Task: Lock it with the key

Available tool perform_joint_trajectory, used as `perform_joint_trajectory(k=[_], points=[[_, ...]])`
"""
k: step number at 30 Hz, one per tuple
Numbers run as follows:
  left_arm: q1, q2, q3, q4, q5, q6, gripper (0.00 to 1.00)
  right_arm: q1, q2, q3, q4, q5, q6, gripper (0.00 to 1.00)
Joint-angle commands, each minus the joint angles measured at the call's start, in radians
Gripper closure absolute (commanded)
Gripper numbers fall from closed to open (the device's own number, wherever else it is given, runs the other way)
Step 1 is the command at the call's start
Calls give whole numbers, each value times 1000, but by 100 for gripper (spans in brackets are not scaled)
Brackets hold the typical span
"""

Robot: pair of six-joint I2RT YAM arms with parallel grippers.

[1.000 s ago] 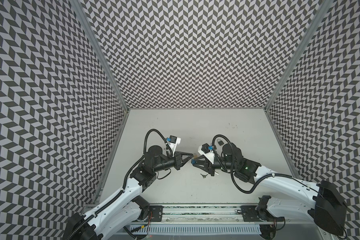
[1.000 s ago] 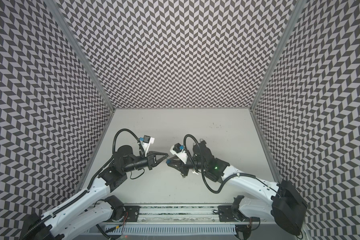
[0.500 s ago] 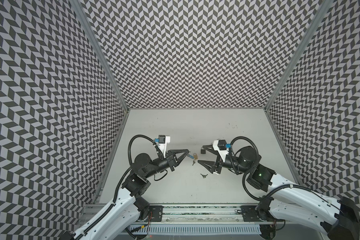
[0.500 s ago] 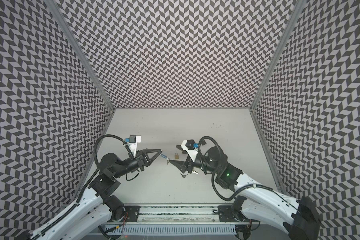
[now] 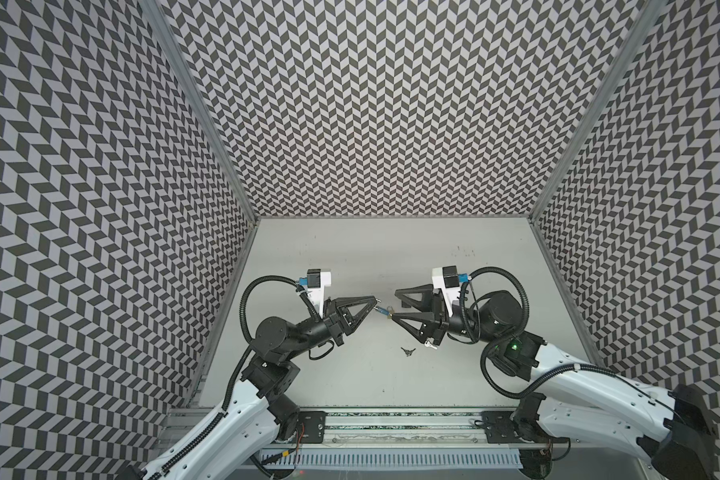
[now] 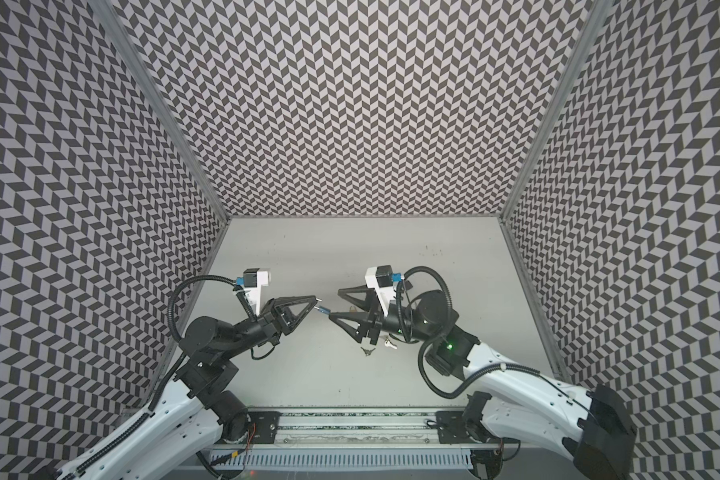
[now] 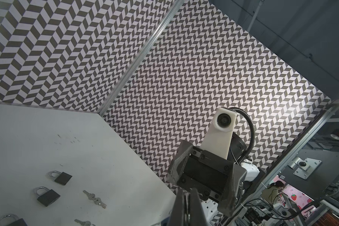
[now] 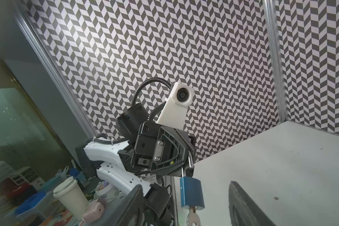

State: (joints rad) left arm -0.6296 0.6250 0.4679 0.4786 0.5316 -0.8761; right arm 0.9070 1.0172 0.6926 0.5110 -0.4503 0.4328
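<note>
Grey surface lies beneath the blue padlock, which hangs by its shackle from the clamped left gripper, key in its base. Around that key the right gripper stands apart; it should close squarely on the bow, then twist about the key's axis.

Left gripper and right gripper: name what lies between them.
The blue padlock hangs from the shut left gripper, a key in its underside, between the right gripper's open jaws. The right wrist view shows it.
</note>
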Motion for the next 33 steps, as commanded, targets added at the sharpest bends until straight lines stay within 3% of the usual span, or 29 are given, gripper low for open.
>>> perform_joint_trajectory(k=[1, 8, 15, 20, 25, 33], points=[[-11, 3, 25, 75, 26, 2, 100, 5, 13, 24, 60, -5, 120, 33], [-16, 5, 34, 81, 30, 17, 100, 7, 40, -6, 145, -87, 223, 36], [-17, 0, 44, 81, 27, 34, 100, 27, 76, -18, 212, -142, 327, 20], [-16, 5, 54, 79, 27, 42, 100, 46, 100, -16, 190, -153, 327, 19], [-16, 7, 54, 75, 23, 45, 100, 53, 118, -13, 223, -188, 348, 23], [-16, 2, 40, 70, 15, 44, 100, 56, 88, -36, 322, -187, 386, 40]])
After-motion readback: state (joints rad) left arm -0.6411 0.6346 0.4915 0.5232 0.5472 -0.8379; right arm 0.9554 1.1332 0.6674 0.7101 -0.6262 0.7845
